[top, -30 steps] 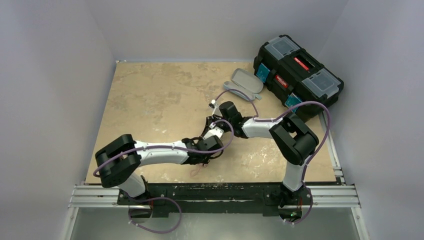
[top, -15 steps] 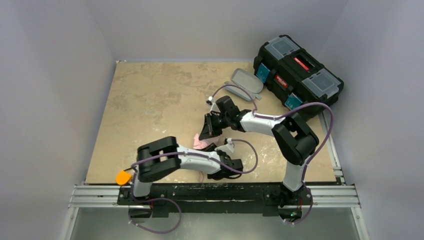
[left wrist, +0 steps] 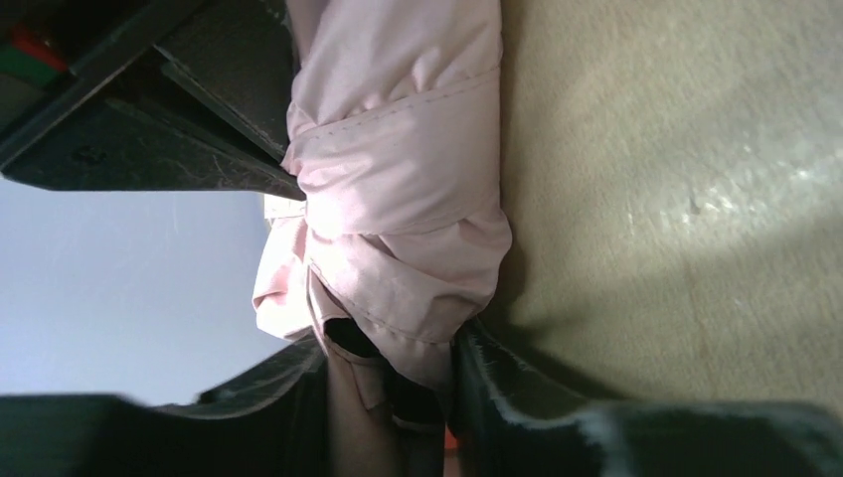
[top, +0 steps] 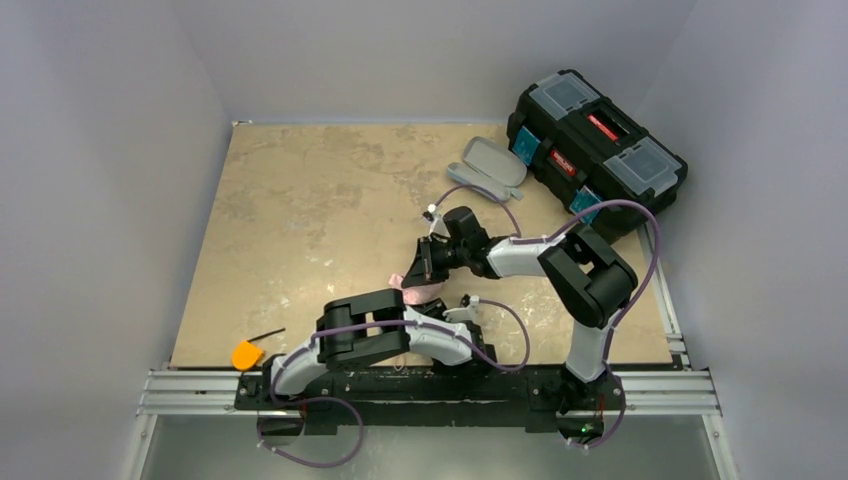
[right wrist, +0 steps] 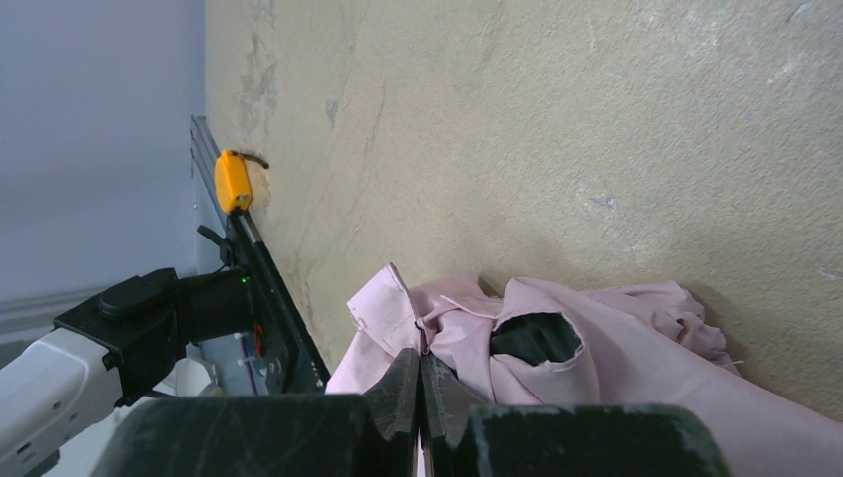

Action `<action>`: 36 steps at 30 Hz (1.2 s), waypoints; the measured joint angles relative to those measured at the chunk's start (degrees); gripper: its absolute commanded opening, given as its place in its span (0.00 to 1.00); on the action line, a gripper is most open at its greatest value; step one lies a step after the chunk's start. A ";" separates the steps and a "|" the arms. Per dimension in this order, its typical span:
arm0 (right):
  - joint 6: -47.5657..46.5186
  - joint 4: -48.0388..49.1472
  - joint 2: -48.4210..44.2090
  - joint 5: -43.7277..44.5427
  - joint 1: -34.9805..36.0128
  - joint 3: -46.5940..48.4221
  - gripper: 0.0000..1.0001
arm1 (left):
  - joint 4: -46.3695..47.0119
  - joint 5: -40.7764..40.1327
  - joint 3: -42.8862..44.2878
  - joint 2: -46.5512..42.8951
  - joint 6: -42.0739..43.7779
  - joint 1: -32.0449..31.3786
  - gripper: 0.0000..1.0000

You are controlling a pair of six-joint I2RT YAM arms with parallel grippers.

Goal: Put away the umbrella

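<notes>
A crumpled pale pink fabric folding umbrella (top: 420, 290) lies on the tan tabletop (top: 300, 200), well apart from the black plastic toolbox (top: 595, 150), nearer and leftward. The left gripper (left wrist: 390, 368) pinches its bundled cloth. The right gripper (right wrist: 419, 360) nips a fold.

The umbrella (top: 420, 290) lies on the table (top: 300, 200), near the middle of the front edge. My right gripper (right wrist: 420, 383) holds it from the far side and my left gripper (left wrist: 393, 397) from the near side. At the far right sits a case (top: 490, 163), with a toolbox (top: 595, 150) just right of it. A small object (top: 246, 354) is at the front left corner.
</notes>
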 measured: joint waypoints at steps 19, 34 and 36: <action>0.87 10.58 0.09 0.44 0.09 -4.11 0.00 | 17.25 20.61 -11.10 -35.47 10.14 9.53 0.93; 0.81 10.16 -0.39 0.59 0.09 -4.24 0.00 | 48.26 48.52 -34.10 -44.26 14.08 27.21 0.91; 0.79 9.99 -0.48 0.68 0.09 -4.24 0.00 | 50.77 49.09 -34.77 -42.56 14.53 27.76 0.80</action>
